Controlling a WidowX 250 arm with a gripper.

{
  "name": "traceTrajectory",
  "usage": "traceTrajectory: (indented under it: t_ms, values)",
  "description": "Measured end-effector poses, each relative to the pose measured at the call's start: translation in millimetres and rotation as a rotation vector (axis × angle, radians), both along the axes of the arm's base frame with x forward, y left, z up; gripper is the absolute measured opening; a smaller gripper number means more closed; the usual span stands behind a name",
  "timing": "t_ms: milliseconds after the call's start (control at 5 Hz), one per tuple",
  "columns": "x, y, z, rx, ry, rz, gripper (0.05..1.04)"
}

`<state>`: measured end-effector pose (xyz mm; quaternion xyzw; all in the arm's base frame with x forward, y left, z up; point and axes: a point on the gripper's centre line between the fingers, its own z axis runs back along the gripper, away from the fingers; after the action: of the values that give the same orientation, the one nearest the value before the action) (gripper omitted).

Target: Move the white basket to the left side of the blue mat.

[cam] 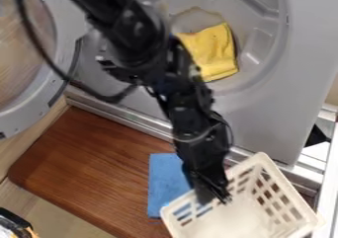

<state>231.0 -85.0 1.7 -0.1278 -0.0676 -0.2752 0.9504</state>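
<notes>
Two snags might be hit: the basket (241, 215), at lower right and overlapping the mat (166, 178), could be tipped by an off-centre pull, or the mat dragged along. Whether the fingers (205, 192) are clamped or apart can't be told.

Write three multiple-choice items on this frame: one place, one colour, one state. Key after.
1. In the camera view, most of the white basket lies where relative to the blue mat?
A) left B) right C) past its far edge

2. Colour of the cloth in the machine's drum?
A) yellow B) green C) red

3. The round door is:
A) shut B) shut on the cloth C) swung open

Key:
1 B: it overlaps the mat's lower right and extends right.
2 A: yellow fabric shows against the grey interior.
3 C: it stands off to the left, drum exposed.
</notes>
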Motion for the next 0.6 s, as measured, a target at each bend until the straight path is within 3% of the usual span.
traceTrajectory:
  t_ms: [600]
  values:
    - [5, 73, 16.8, -0.049, -0.067, 0.22, 0.09]
